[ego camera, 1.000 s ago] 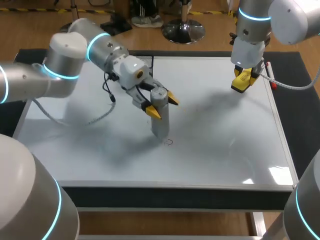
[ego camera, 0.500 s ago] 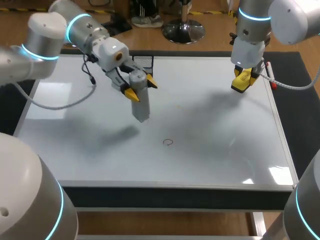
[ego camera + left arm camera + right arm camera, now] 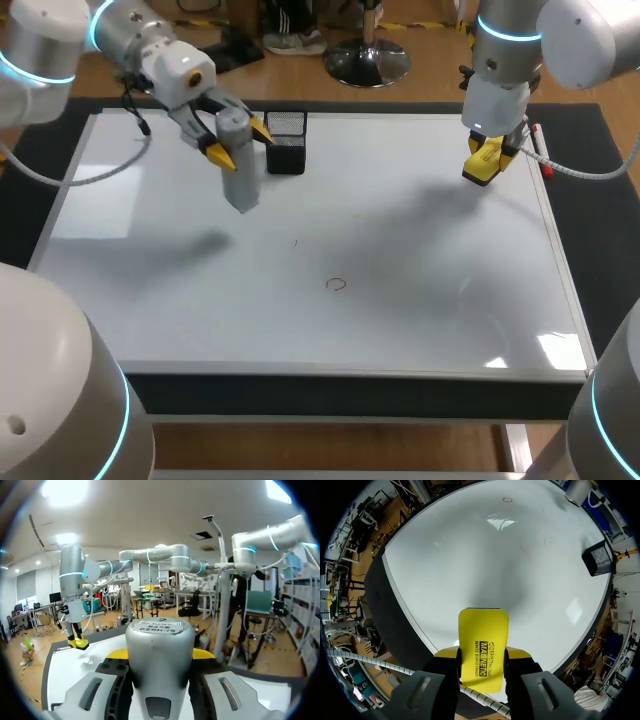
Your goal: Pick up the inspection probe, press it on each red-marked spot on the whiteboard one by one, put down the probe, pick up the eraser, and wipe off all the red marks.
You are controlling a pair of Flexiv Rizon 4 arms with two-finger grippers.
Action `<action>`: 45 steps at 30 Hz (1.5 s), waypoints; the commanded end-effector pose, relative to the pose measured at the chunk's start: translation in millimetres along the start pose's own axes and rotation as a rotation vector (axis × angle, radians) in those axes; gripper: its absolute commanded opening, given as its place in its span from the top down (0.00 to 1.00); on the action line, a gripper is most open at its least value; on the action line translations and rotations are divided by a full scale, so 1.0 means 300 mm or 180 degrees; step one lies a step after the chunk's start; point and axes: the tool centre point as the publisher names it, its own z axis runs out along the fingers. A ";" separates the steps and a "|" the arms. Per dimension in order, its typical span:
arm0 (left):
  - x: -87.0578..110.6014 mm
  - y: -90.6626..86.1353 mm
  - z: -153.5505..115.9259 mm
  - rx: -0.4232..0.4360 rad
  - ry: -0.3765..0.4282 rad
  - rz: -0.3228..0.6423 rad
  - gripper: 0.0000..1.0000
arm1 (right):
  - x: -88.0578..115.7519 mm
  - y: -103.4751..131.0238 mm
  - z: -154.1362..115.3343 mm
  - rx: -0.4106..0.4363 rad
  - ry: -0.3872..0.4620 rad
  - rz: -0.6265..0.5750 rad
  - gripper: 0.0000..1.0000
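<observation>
On the near half of the whiteboard (image 3: 430, 300) one small red ring (image 3: 337, 284) is drawn, with bare board all around it. A second ago the probe (image 3: 240, 185) stood just beside this ring. Since then the left claw (image 3: 241, 141) has carried it up and back, toward the far left corner. This claw is clamped on the grey probe, whose lower end hangs above the board. In the left wrist view the yellow tips show on both sides of the probe. Just beside the claw a black mesh box (image 3: 286, 145) stands at the board's far edge. At the far right, close to the board's edge, the right claw (image 3: 487, 150) has not moved and grips the yellow eraser (image 3: 480, 168). Wide free board lies between the two claws.
</observation>
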 end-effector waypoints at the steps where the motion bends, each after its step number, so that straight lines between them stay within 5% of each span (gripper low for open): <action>1: 0.004 0.007 -0.080 -0.0038 -0.0010 -0.0019 1.00 | -0.002 -0.004 -0.002 0.0004 0.0013 -0.0005 1.00; 23: 0.028 0.056 -0.319 -0.0043 -0.0348 -0.0021 1.00 | -0.002 -0.004 -0.002 0.0004 0.0013 -0.0005 1.00; 45: 0.029 0.058 -0.322 -0.0054 -0.0395 0.0023 1.00 | -0.002 -0.004 -0.002 0.0004 0.0013 -0.0005 1.00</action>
